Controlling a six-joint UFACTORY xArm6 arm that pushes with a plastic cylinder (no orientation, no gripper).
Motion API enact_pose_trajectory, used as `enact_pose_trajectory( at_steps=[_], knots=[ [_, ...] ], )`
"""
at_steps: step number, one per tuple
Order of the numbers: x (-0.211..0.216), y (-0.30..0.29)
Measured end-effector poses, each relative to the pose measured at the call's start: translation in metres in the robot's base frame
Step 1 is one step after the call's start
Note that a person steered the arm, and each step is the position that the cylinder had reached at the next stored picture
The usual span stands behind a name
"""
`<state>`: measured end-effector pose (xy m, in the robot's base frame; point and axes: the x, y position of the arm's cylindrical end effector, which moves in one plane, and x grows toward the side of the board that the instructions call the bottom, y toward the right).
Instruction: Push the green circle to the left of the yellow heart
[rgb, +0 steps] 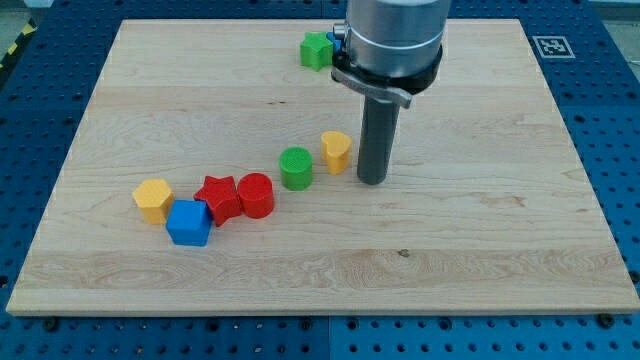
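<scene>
Nearest the view's bottom edge sits the small blue cube-like block (188, 222), far out to the view's left of the yellow heart-shaped block (336, 151) and lower than it.

Our arm ends in a straight dark rod (373, 135) under a grey housing. No hand shows on it, so we cannot tell anything about jaws being apart or together. Our tip (372, 182) rests on the pale wooden bench (480, 260), just beside the yellow heart on the heart's right in the view and slightly lower. A narrow strip of wood shows between rod and heart, so we read them as close but apart.

On the heart's other side, to the view's left and a touch lower, stands the green circle, a short green cylinder (295, 168). It is near the heart without touching it.

Further to the view's left of the heart and lower comes the red cylinder (256, 195), pressed against the red star-shaped block (218, 198). The blue cube touches the star's lower left. The yellow many-sided block (153, 199) lies farthest left of the heart, just beside the blue cube.

Well above the heart, near the bench's top edge, a second green block (316, 50) lies beside the arm housing; we cannot make out its shape. A sliver of another blue block (333, 40) shows next to it, mostly hidden by the arm.
</scene>
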<state>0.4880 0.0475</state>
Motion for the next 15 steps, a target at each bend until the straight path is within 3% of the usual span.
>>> enact_pose_trajectory(
  at_steps=[3, 15],
  knots=[
    [0.018, -0.092],
    [-0.019, -0.111]
  ],
)
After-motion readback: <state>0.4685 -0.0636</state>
